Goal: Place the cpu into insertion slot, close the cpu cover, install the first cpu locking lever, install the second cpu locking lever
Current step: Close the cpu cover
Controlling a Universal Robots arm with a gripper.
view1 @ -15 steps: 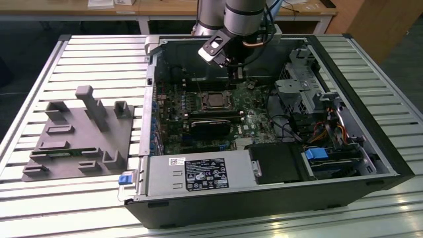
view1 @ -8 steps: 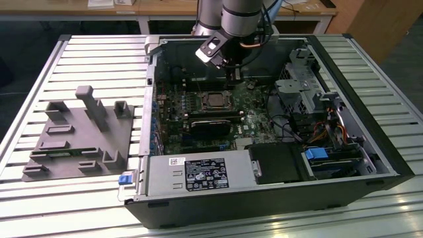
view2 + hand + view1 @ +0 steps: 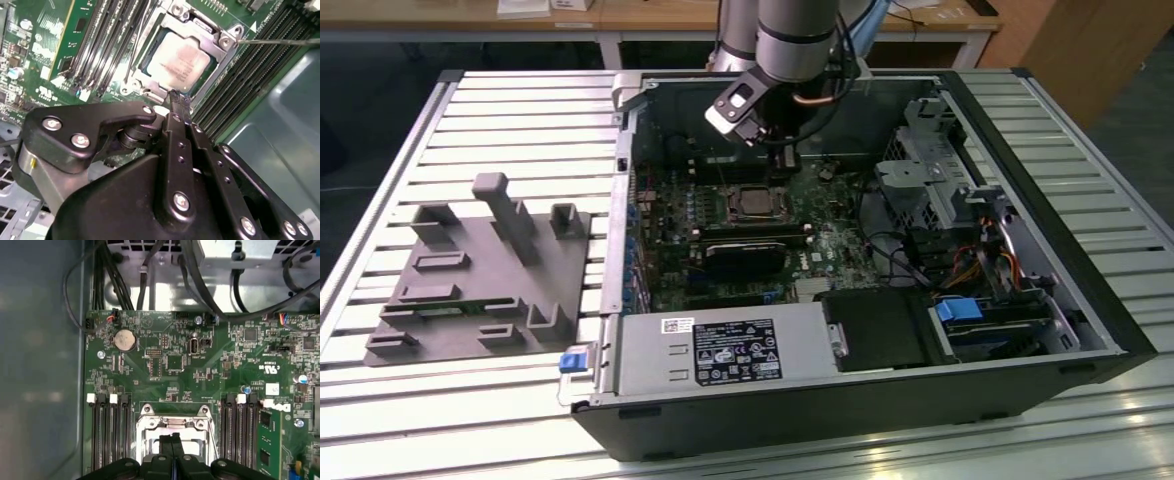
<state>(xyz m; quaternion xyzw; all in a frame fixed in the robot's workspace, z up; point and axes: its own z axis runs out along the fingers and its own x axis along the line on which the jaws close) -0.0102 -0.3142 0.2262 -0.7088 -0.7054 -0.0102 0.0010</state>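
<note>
Judging step one as done, seeing the cpu (image 3: 180, 62) lying flat inside the insertion slot (image 3: 146, 412) on the green motherboard (image 3: 200, 370), with its dull silver top facing up toward the open side of the computer case (image 3: 1107, 330). Reading the cpu cover (image 3: 222, 60) as lowered too, framing the chip on all sides and showing the top through the cut-out. Probably step two done, though not managing to confirm it lying flush.

Noting a thin wire lever (image 3: 280, 42) running out from the cover's corner across the memory slots (image 3: 260, 67), and another thin wire along the slot's side (image 3: 215, 437). Not managing to tell whether either is hooked down, so counting both lever steps as probably left.

Marking the gripper (image 3: 178, 97) as having its fingers pressed together, pinching nothing visible, hanging just beside the near edge of the cover, contact unclear. In the exterior view, hanging low inside the case, just past the socket on the far side.

On orientation: being square, showing no real long axis. Sitting level, lining up edge for edge with the slot's rim and running parallel to the memory slots on both sides.

Placing the case open-side-up on the slatted table (image 3: 494, 110), with a grey fixture (image 3: 480, 270) well apart on the exterior view's left.
</note>
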